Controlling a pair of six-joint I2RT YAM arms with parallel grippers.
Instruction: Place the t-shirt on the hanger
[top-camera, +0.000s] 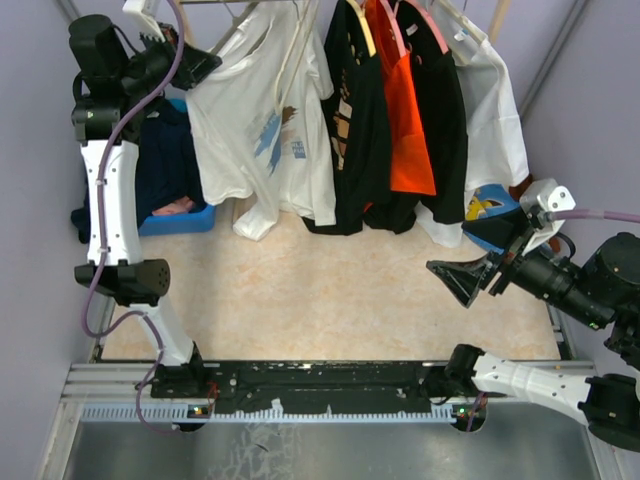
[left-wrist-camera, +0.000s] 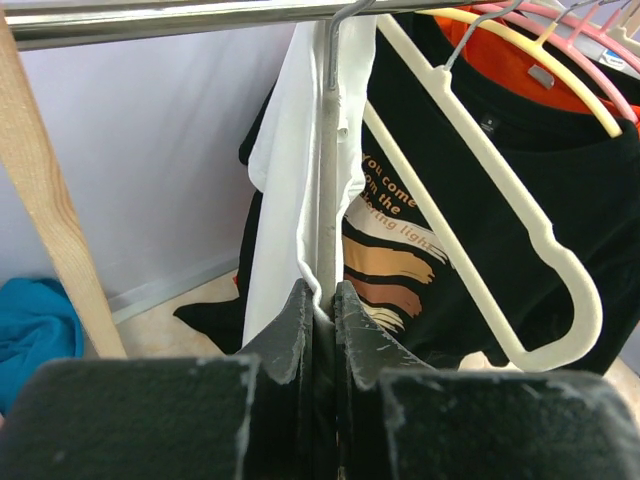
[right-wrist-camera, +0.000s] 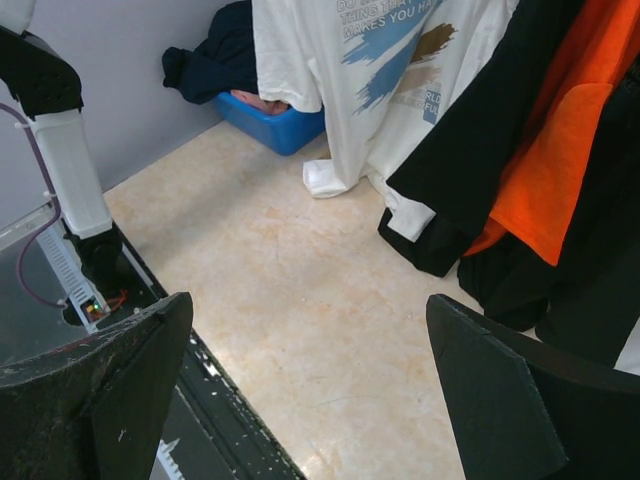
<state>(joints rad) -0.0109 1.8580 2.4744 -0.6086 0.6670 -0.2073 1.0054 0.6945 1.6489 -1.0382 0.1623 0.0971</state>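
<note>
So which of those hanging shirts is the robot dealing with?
Look along the clothes rail at the back. The t-shirt hangs at its left end, beside a black shirt. It alone is white with blue brushstrokes printed on the chest.

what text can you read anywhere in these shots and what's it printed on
"MAKES YOU HA", cut off: chest print of the white t-shirt, right wrist view.
"You come" / "om the" / "ring light", partly hidden: print on the black shirt, left wrist view.
The line above "MAKES" reads "THING THAT", and the smaller print lower down is too blurred to read.
Top view: all prints are too small to read.
</note>
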